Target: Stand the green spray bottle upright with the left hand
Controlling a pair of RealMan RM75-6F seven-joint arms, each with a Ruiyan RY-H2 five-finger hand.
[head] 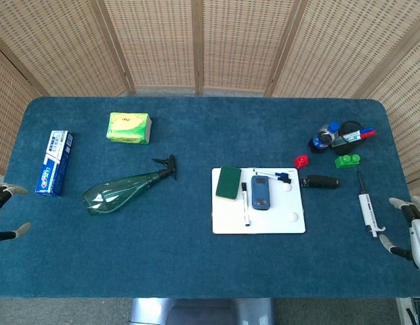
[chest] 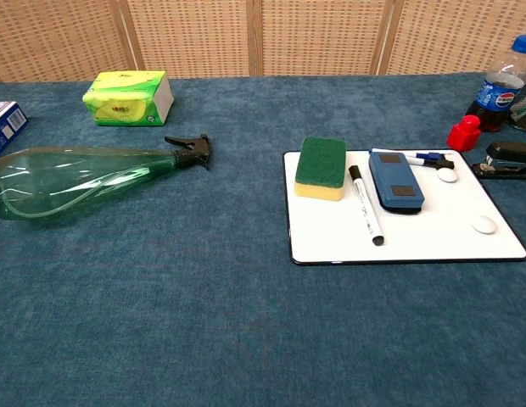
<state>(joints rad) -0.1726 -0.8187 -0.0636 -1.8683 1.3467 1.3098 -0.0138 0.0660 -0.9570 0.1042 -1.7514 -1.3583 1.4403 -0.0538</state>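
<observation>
The green spray bottle (head: pixel 122 190) lies on its side on the blue table, its black trigger head (head: pixel 166 166) pointing right and away. In the chest view the green spray bottle (chest: pixel 81 181) lies at the left with its black nozzle (chest: pixel 190 150) to the right. My left hand (head: pixel 3 212) shows at the left edge of the head view, fingers spread, holding nothing, well left of the bottle. My right hand (head: pixel 411 231) sits at the right edge, fingers apart and empty. Neither hand appears in the chest view.
A blue toothpaste box (head: pixel 54 162) and a green tissue pack (head: pixel 129 127) lie beyond the bottle. A whiteboard (head: pixel 258 218) carries a sponge (head: pixel 228 182), marker and eraser. A pipette (head: pixel 366 206), stapler (head: pixel 321 181), red and green blocks and a small bottle (head: pixel 324 137) sit at the right.
</observation>
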